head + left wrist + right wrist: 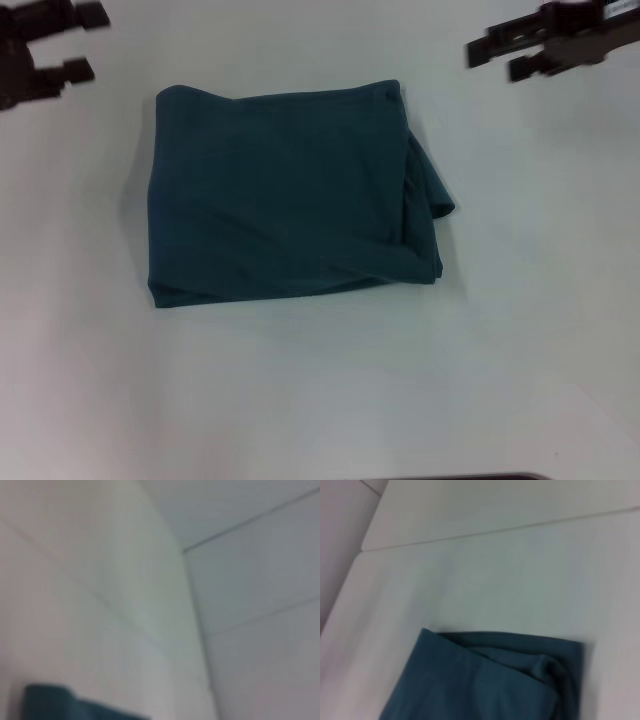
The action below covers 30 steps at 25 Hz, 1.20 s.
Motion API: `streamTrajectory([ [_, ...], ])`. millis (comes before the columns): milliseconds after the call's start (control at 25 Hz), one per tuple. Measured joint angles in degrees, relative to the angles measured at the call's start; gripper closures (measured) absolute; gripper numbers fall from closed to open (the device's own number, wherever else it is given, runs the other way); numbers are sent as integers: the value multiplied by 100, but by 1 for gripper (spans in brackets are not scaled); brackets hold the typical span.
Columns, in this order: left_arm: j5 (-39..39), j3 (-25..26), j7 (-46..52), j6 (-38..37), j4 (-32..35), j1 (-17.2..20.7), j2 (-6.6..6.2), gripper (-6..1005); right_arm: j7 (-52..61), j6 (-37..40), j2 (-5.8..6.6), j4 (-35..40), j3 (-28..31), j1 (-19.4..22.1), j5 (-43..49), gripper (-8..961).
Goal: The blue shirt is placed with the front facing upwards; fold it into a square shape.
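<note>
The blue shirt (290, 195) lies folded into a rough square on the white table (330, 400), plain teal side up, with layered edges bunched at its right side. A corner of the shirt (60, 705) shows in the left wrist view, and its folded edge (485, 680) in the right wrist view. My left gripper (85, 42) hovers open at the far left, apart from the cloth. My right gripper (495, 55) hangs open at the far right, also clear of the shirt. Neither holds anything.
The table's edge and a seam (485, 532) run beyond the shirt. A dark strip (470, 477) shows at the near edge of the head view.
</note>
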<state>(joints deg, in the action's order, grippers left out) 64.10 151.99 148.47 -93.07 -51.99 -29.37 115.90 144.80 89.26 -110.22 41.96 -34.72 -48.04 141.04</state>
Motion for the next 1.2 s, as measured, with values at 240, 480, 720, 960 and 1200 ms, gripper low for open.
streamTrajectory([
  [240, 393, 217, -28, 4, -4, 143, -8, 126, 75, -732, -296, -764, -68, -132, -20, 56],
  [480, 401, 279, -48, -28, -4, 228, -14, 125, 74, -1424, -494, -963, -306, -235, -21, 56],
  [720, 405, 288, -59, -8, -4, 247, -15, 125, 84, -2223, -639, -1459, -486, -367, -22, 57],
  [960, 411, 293, -75, 31, 1, 238, -13, 126, 86, -2784, -774, -1680, -532, -485, -101, 57],
  [1200, 411, 296, -128, 46, 39, 252, 13, 125, 89, -2929, -838, -1772, -536, -578, -189, 56],
])
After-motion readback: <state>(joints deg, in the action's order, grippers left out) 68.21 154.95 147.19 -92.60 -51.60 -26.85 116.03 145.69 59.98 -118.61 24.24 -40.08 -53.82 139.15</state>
